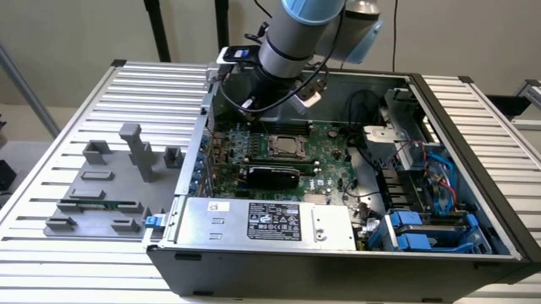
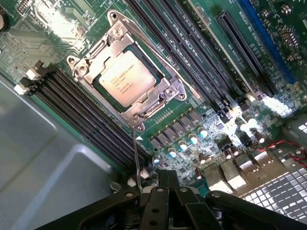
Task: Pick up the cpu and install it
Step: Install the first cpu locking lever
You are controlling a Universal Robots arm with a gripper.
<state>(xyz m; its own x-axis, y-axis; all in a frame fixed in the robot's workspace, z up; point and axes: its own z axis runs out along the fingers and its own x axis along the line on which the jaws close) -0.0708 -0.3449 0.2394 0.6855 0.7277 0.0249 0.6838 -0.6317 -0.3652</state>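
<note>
We see the pincer [image 2: 169, 181] closed on nothing, its tips together just above the motherboard [image 2: 192, 117], and beyond it, apart from the tips, the cpu [image 2: 127, 79] lying flat in the socket frame [image 2: 90, 72], its silvery-white printed top facing up and its rim dark.

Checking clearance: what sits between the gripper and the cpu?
In the wrist view: the metal frame around the cpu, a thin wire lever and a row of small capacitors.
</note>
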